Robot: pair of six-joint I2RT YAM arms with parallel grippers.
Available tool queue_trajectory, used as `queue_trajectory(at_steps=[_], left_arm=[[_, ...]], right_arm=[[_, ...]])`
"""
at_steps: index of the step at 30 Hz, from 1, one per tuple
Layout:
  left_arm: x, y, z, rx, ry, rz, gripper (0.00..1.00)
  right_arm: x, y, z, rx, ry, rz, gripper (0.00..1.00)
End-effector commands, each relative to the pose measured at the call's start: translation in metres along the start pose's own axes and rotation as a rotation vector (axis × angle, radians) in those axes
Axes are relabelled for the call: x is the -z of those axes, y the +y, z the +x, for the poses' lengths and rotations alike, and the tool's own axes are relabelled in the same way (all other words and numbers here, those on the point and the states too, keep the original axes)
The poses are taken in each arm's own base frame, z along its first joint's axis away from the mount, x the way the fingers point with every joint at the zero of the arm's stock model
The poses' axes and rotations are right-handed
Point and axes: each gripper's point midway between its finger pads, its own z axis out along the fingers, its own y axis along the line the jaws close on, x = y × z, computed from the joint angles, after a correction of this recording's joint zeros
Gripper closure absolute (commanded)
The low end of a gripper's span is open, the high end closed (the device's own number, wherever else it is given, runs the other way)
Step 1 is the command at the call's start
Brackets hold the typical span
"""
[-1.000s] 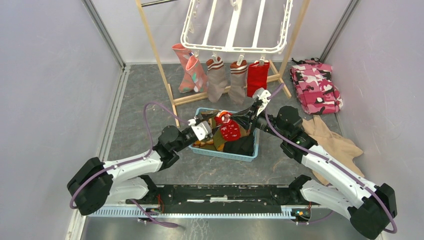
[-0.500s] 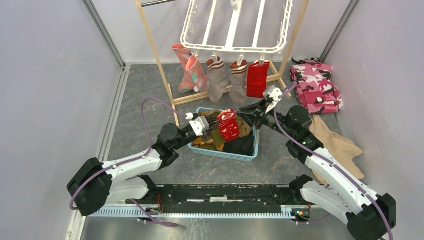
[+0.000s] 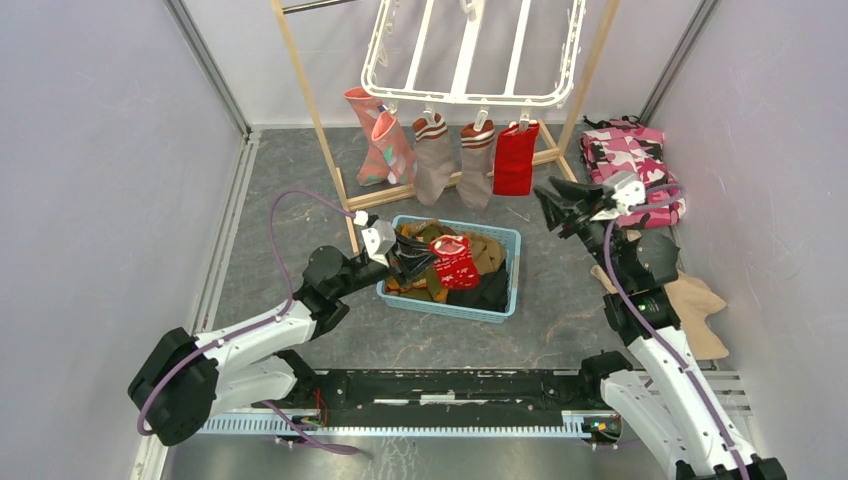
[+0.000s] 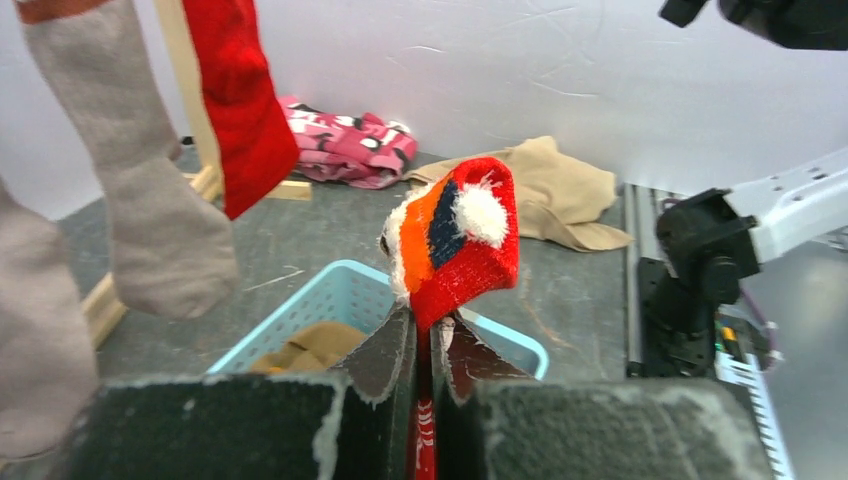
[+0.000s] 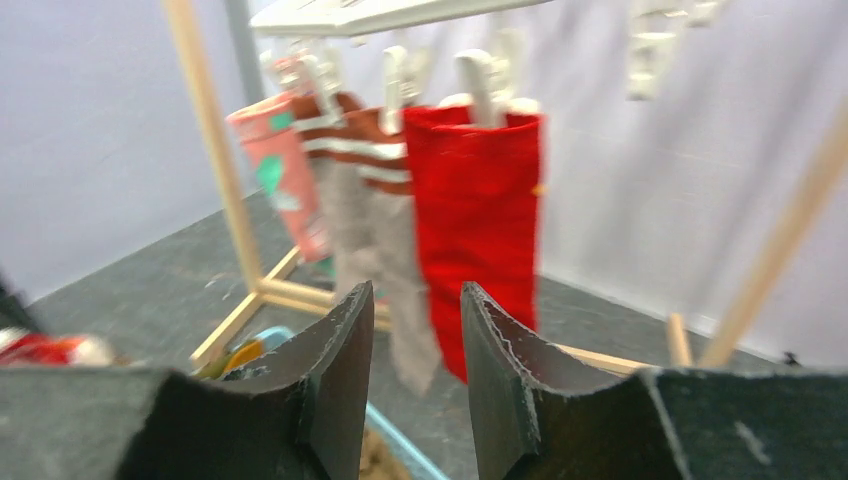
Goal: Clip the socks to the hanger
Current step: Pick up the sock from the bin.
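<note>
My left gripper (image 3: 412,256) is shut on a red patterned sock (image 3: 453,262) and holds it above the blue basket (image 3: 500,311). In the left wrist view the sock (image 4: 460,240) sticks up from between the closed fingers (image 4: 385,350), red with orange, navy and white patches. My right gripper (image 3: 553,201) is open and empty, raised right of the basket, facing the hanging red sock (image 5: 480,220). The white hanger (image 3: 465,99) hangs at the back with a salmon-pink pair (image 3: 385,150), two grey-brown socks (image 3: 432,165) and the red sock (image 3: 515,158) clipped along its near rim.
The basket holds several dark and brown garments. A light wooden frame stand (image 3: 310,110) carries the hanger. A pink camouflage cloth (image 3: 630,170) and a tan garment (image 3: 690,300) lie at the right. Empty clips (image 5: 650,45) dangle right of the red sock.
My right gripper has left the sock over the basket and swung right and up, open. My left gripper has closed on the sock and now holds it.
</note>
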Motion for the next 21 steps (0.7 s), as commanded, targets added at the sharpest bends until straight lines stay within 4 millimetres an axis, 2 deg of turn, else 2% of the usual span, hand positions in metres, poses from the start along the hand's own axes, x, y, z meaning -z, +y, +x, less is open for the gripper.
queue_trajectory(at_steps=[1,4,7,12,15,18,21], left_arm=[[0.0,-0.024,-0.023,0.114,-0.058,0.107,0.93],[0.0,-0.031,-0.028,0.15,-0.069,0.147,0.93],[0.0,-0.035,-0.029,0.165,-0.073,0.167,0.93],[0.001,-0.041,-0.032,0.175,-0.08,0.202,0.93],[0.0,-0.043,-0.035,0.172,-0.078,0.217,0.92],[-0.002,-0.045,-0.037,0.161,-0.063,0.233,0.93],[-0.002,-0.045,-0.037,0.151,-0.052,0.234,0.92]], right_arm=[[0.007,-0.047,-0.031,-0.018,-0.123,0.224,0.58],[0.01,-0.067,-0.046,-0.028,-0.181,0.293,0.58],[0.002,-0.076,-0.065,0.009,-0.211,0.269,0.56],[-0.03,-0.091,-0.07,0.204,-0.137,0.128,0.43],[-0.029,-0.102,-0.077,0.247,-0.165,0.055,0.37],[-0.029,-0.101,-0.082,0.257,-0.203,-0.038,0.35],[-0.032,-0.103,-0.079,0.278,-0.197,-0.056,0.33]])
